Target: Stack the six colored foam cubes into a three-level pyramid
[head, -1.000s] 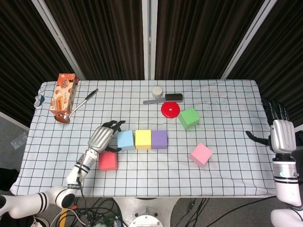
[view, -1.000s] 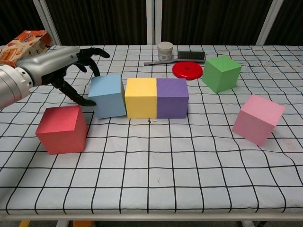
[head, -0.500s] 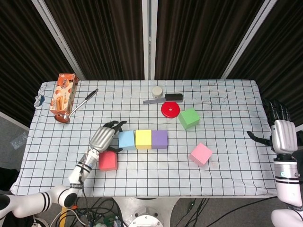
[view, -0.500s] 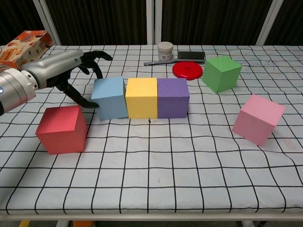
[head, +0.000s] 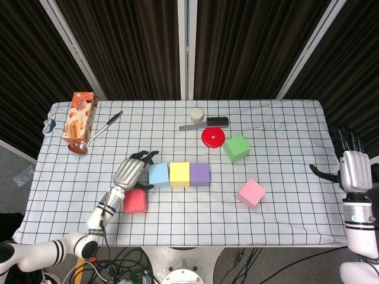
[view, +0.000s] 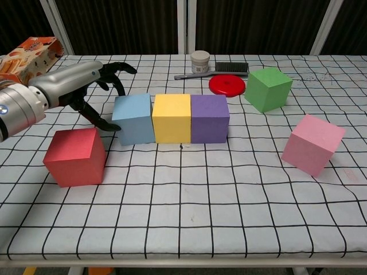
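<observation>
Blue cube [view: 134,118] has slid slightly right since a second ago and now sits slightly turned, with a thin wedge gap to the yellow cube [view: 171,117], which touches the purple cube [view: 209,118]; the three make a nearly closed base row. Left robot hand [view: 86,80] stays just left of the blue cube, fingers spread and curled, thumb tip at or near the cube's left face, gripping nothing. Contact itself is hard to confirm. Right robot hand [head: 350,168] hangs off the right table [head: 284,201] edge, fingers apart, empty, barely shifted.

Remaining task cubes: red cube [view: 75,156] lies in front of the left robot hand, near the row but apart; green cube [view: 268,88] sits behind and right of the row, beside the red disc [view: 227,84]; pink cube [view: 313,144] lies rotated, well right of the row.

Handling, judged: foam, so light, soft, and slightly squashy; matte faces likely give good friction. Take each cube across two opposite side faces, mid-height, with light squeeze. Too much pressure dents it and skews placement. Light cubes also shift easily when nudged, so a second-level placement could disturb the base row.
</observation>
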`<state>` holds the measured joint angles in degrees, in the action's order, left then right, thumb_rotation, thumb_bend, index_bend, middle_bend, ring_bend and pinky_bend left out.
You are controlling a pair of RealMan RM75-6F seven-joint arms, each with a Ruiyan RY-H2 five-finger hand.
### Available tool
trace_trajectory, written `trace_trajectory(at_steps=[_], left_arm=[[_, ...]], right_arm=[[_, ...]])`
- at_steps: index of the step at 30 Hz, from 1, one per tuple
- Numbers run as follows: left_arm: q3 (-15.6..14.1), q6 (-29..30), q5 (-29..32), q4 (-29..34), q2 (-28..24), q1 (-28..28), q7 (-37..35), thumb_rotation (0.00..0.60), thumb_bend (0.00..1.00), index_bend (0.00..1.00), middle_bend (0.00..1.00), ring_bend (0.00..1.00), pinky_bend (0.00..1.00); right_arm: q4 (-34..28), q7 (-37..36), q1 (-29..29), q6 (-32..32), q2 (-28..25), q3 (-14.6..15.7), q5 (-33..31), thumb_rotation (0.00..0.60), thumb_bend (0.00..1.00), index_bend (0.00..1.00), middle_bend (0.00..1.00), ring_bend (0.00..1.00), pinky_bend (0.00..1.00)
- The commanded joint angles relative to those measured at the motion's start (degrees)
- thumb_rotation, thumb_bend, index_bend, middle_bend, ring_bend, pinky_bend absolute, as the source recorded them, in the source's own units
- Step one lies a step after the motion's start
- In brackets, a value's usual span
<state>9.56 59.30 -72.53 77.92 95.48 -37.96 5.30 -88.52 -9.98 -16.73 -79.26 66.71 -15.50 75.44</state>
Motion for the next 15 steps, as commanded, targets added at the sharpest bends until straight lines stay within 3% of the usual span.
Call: trace_trajectory(at_steps=[1, 15], left_arm=[[0.0, 0.0, 0.0, 0.0, 0.0, 0.0, 0.1, 0.6, 0.18, 0.12, 0.42, 0.15, 0.23], [0.0, -0.2, 0.1, -0.4, 0.4, 0.0, -0.1, 0.6, 0.18, 0.12, 0.42, 0.15, 0.23]], right_arm=[[0.0, 0.1, -0.1, 0.1, -0.2, 0.1, 0.3, 0.6, 0.06, 0.0, 0.14, 0.0, 0.0], [0.2, 0.4, -0.1, 0.4, 0.0, 0.3, 0.2, 0.6, 0.06, 0.0, 0.14, 0.0, 0.0]])
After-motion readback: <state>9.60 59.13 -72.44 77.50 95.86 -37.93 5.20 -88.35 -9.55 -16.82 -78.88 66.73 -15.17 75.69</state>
